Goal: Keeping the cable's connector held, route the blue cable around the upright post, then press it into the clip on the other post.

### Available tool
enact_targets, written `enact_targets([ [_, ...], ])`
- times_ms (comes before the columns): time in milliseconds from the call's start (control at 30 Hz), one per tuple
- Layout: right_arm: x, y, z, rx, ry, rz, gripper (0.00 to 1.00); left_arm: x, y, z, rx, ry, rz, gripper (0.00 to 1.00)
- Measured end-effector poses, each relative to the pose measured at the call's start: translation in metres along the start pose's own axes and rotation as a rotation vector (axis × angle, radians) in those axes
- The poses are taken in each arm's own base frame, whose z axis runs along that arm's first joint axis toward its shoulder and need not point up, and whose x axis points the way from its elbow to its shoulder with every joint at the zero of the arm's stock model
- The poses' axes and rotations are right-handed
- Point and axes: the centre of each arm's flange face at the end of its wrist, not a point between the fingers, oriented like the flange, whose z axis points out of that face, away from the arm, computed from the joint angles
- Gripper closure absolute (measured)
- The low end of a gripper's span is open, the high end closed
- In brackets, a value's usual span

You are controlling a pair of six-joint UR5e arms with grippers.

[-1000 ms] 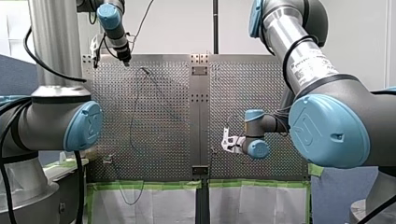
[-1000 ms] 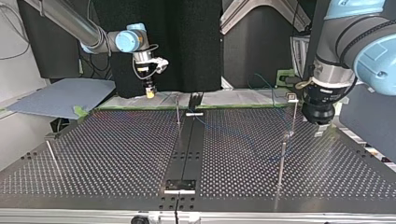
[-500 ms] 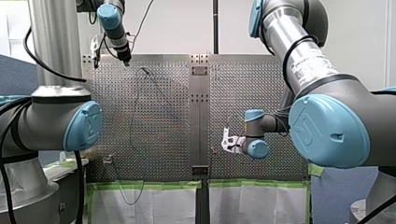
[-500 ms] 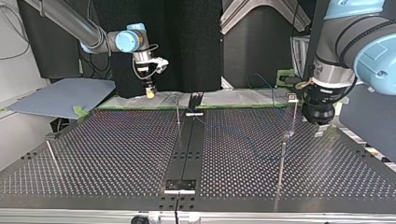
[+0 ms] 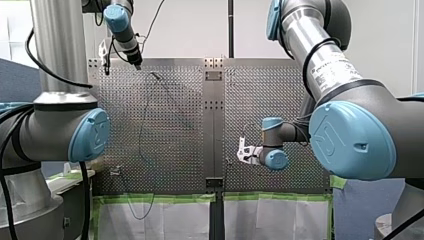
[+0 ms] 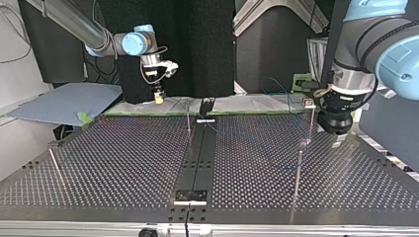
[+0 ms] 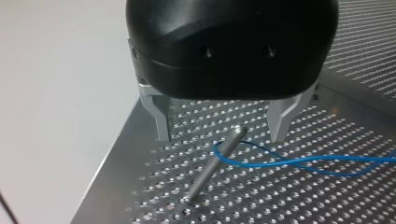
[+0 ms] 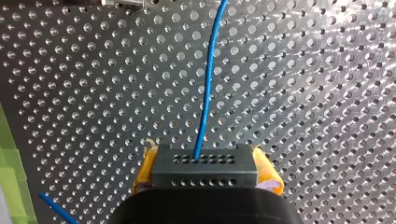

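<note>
My right fingers [image 8: 267, 171] pinched the connector [image 8: 204, 168], my left fingers [image 7: 158, 114] spread short of the post [image 7: 208, 173] with the blue cable [image 8: 205, 107] looped; clipping awaited.

The front view looks from behind and above the arms [image 5: 345, 135] down over the table [image 5: 175, 140]. The top view faces back at them from across the table, low at its edge; both share its dark centre strip [image 5: 213, 130]. Each wrist view hangs close over the table, the left by an upright post [image 7: 215, 163], the right behind the connector [image 8: 204, 168].
</note>
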Motion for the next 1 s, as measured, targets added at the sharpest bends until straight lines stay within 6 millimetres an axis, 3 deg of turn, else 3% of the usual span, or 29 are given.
enact_targets([
  [333, 0.0, 0.0, 0.0, 0.0, 0.003, 0.0, 1.0, -0.005, -0.009, 0.008, 0.085, -0.051, -0.084, 0.0],
  [1000, 0.001, 0.0, 0.001, 0.0, 0.005, 0.0, 1.0, 0.019, -0.007, 0.033, 0.063, 0.015, -0.254, 0.0],
])
